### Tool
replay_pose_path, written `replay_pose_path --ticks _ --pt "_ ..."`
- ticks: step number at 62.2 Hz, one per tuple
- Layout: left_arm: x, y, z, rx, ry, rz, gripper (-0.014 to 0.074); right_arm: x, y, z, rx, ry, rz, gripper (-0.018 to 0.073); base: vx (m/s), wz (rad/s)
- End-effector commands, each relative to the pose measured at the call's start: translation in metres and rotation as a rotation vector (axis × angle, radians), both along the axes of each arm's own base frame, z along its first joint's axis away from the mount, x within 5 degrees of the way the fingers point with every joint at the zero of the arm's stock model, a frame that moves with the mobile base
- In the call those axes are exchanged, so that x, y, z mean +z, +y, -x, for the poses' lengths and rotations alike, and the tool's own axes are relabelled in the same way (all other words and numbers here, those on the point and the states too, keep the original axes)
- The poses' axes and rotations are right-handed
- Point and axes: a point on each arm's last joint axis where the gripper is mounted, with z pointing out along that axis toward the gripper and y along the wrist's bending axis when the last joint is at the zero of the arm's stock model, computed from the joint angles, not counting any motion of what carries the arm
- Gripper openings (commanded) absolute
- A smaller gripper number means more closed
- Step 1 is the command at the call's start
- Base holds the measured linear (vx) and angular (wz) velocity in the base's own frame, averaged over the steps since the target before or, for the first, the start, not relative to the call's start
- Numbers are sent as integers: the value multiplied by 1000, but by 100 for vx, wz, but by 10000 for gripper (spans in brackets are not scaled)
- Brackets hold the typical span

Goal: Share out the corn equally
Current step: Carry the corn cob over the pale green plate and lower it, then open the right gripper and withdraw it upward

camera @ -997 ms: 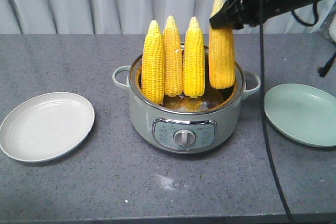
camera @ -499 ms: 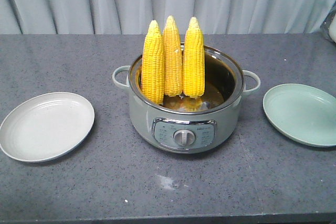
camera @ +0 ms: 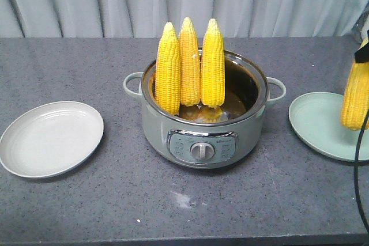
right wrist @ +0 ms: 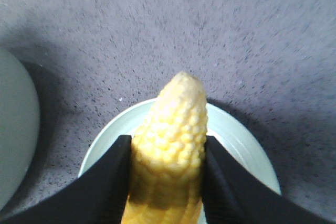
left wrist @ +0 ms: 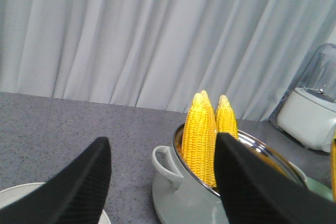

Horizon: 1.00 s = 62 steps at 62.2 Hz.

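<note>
Three corn cobs [camera: 189,61] stand upright, tips up, in the grey-green cooker pot [camera: 203,142] at the table's middle. A fourth corn cob [camera: 356,96] hangs upright at the right edge, over the green plate [camera: 320,125]. My right gripper [right wrist: 167,153] is shut on this cob [right wrist: 170,145] near its tip, with the green plate [right wrist: 239,145] below it. My left gripper [left wrist: 163,148] is open and holds nothing. It looks toward the pot's left handle [left wrist: 167,163] and the standing cobs [left wrist: 199,135].
A pale plate [camera: 51,138] lies at the left of the pot. A blender jar [left wrist: 312,108] stands at the back right. A black cable [camera: 358,159] hangs down at the right edge. A curtain closes off the back.
The right gripper lifted the fourth cob out of the pot, left the view and came back, and now holds it over the green plate at the right.
</note>
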Motion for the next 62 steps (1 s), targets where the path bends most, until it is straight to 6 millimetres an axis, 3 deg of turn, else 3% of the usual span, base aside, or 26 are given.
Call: replay_pose_path --ticks 1,18,36,44,53,62 --pt "16 -1 0 -8 -83 34 426 12 12 1 49 -21 -23 9 0 0" --pt "15 -1 0 -8 -74 31 426 -15 39 -18 128 52 1 99 0 0" --pt "15 -1 0 -8 -74 31 426 -18 40 -20 128 55 32 409 0 0" --pt "15 -1 0 -8 -73 32 426 -16 40 -19 124 55 34 478 0 0" --pt "15 -1 0 -8 -73 32 426 0 39 -18 114 17 46 480 0 0" --pt "17 -1 1 -8 -79 33 426 48 47 -3 88 -99 35 480 0 0"
